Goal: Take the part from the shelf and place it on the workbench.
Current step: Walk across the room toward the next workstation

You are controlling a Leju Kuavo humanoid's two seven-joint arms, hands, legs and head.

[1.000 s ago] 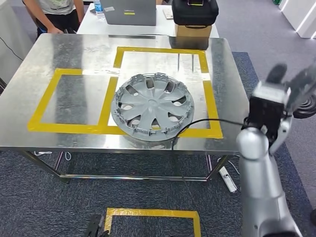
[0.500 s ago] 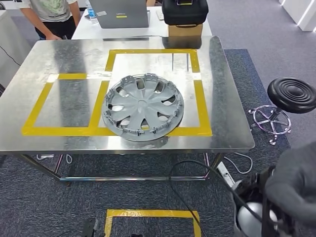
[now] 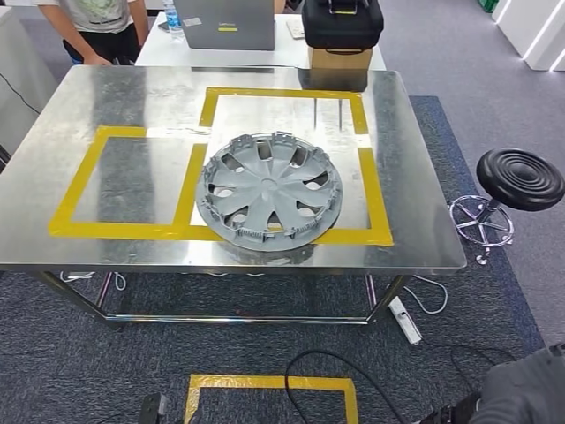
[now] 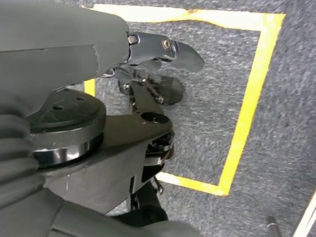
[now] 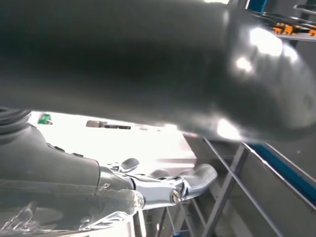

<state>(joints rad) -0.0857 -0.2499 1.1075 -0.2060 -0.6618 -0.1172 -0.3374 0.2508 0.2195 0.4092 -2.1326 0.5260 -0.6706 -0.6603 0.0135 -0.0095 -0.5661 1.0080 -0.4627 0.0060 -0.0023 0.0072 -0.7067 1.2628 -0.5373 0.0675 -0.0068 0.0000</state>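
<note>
Stood at upper left of the head view: a person [image 3: 94, 26] behind the shiny steel workbench [image 3: 413, 177] marked with yellow tape rectangles [image 3: 79, 185]. Lay flat at centre frame: the grey plastic spoked wheel cover [image 3: 270, 190], inside the right rectangle, across its near tape line, its near rim close to the table's front edge. Stood at right: a black round stool [image 3: 520, 177]. Hung over taped carpet in its wrist view: the left hand [image 4: 164, 49], fingers extended, holding nothing. Reached out in its wrist view: the right hand [image 5: 178, 185], open and holding nothing. Risk judged: a knock against that rim could slide the cover off the bench.
</note>
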